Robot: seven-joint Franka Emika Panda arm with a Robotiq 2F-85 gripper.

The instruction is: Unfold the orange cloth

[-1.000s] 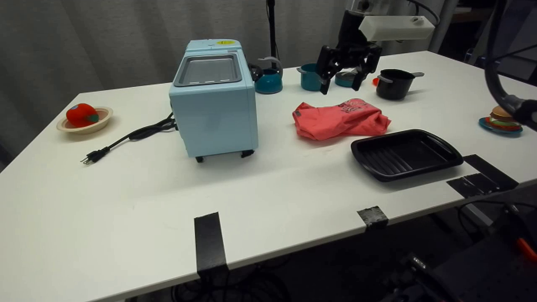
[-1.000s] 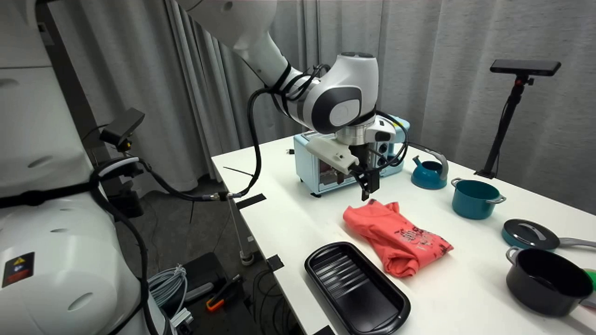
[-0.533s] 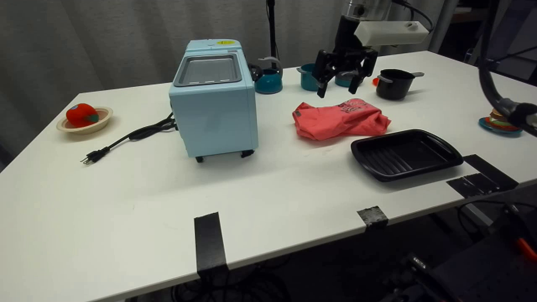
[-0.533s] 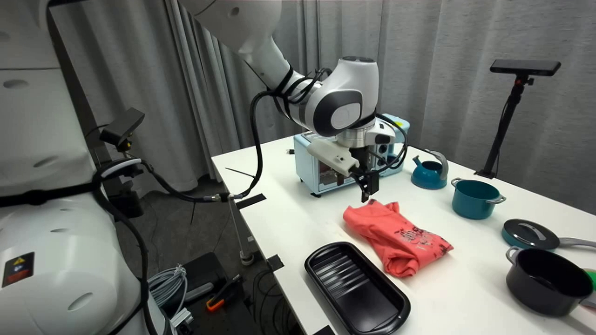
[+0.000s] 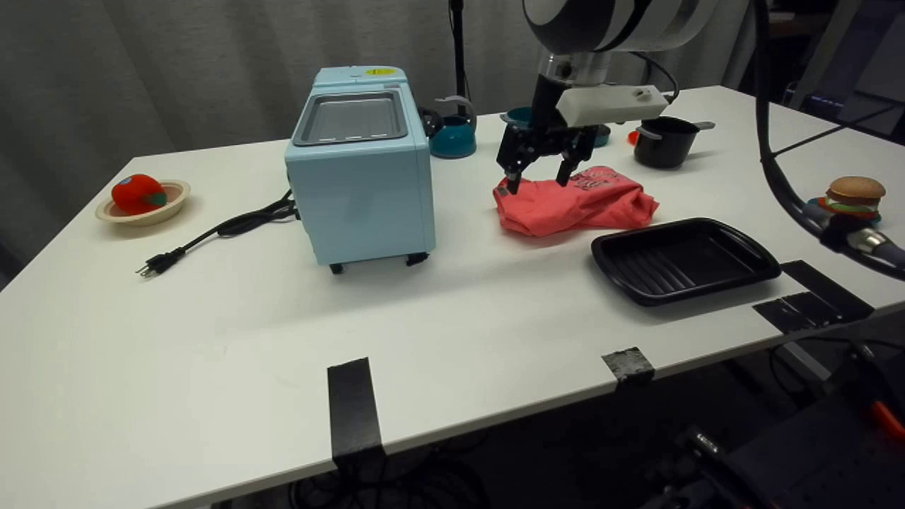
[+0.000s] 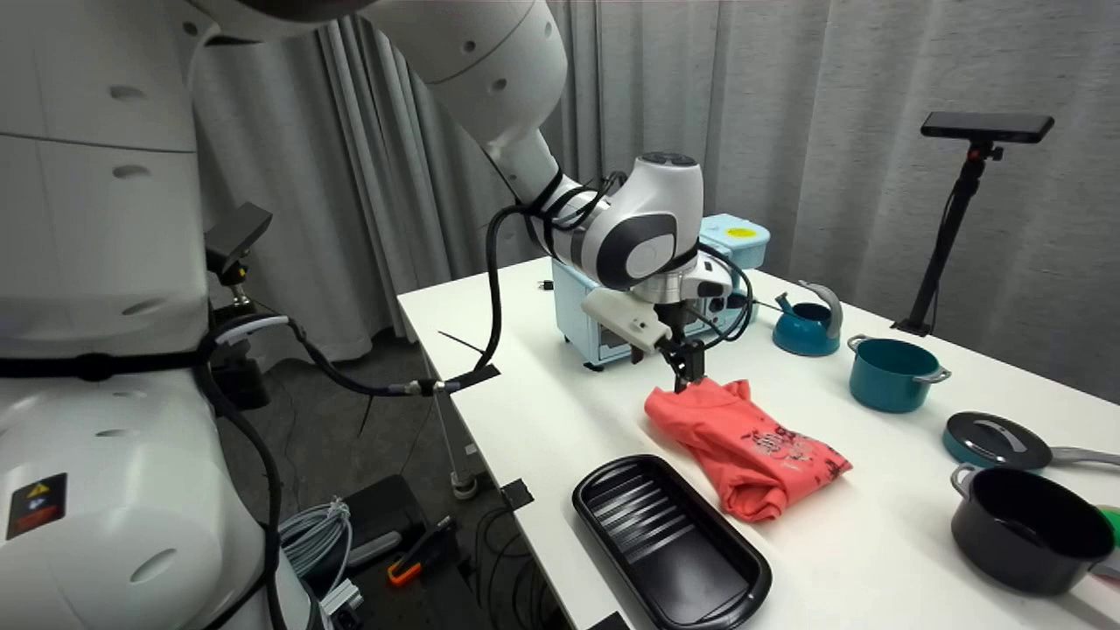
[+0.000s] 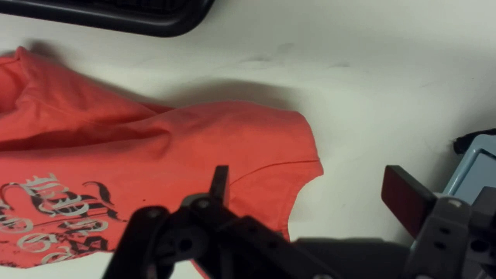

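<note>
Claw (image 7: pixel 307 180) gaping wide at edge of orange cloth (image 7: pixel 174 155), can't tell if touching tbh. Cloth on white table (image 5: pixel 233 353); in exterior view, black tray (image 5: pixel 717 254) at its 4 o'clock, grey curtain (image 5: pixel 247 63) beyond.

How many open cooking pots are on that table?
2: a teal pot beside the kettle, and a black pot beside the shallow pan. Another might be hidden behind the toaster oven.

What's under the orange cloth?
White tabletop shows along the visible edges of the orange cloth; whatever lies beneath its folds is covered, so I can't tell.
</note>
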